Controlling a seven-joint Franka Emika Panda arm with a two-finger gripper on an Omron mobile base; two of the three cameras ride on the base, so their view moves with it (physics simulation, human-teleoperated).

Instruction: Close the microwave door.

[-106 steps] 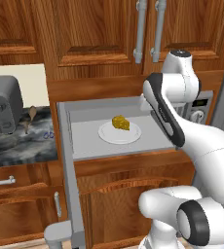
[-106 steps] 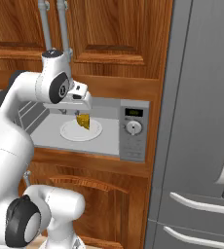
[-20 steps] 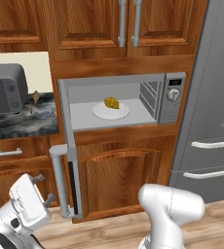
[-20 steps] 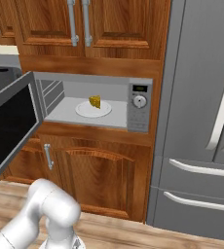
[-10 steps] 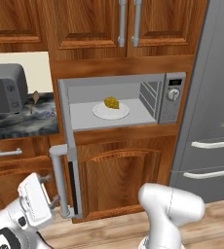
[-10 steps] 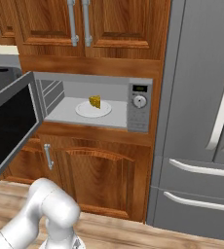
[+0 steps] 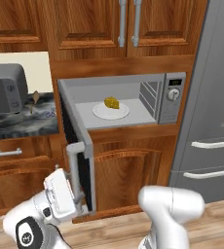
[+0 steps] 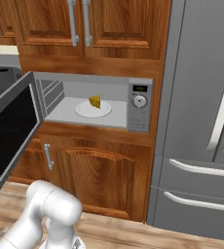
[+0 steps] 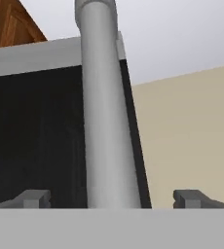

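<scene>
— What sits nearest you?

— My fingers (image 9: 112, 198), at the bottom of the hand view. They stand wide apart, one tip at lower left and one at lower right, closed on nothing. The silver bar handle (image 9: 106, 112) rises between them up the middle of the frame, with the black glass to its left.

— Where is your hand in the wider pictures?

— In the left base view it is low at the lower left, just beside the bottom end of the handle. Whether a tip touches the bar I cannot tell.

— And the microwave door (image 8: 10, 130)?

— Swung open. In the right base view it fills the left edge, its dark window facing the camera. In the left base view I see it nearly edge-on, left of centre.

— Behind it?

— The microwave (image 7: 128, 99), cavity exposed at mid frame, a white plate (image 7: 111, 111) inside with a yellow piece of food (image 7: 112, 102) on it, display and knob on its right panel. A toaster oven (image 7: 5, 88) stands on the desk (image 7: 21, 125) at far left, the fridge (image 8: 201, 112) at right.
</scene>
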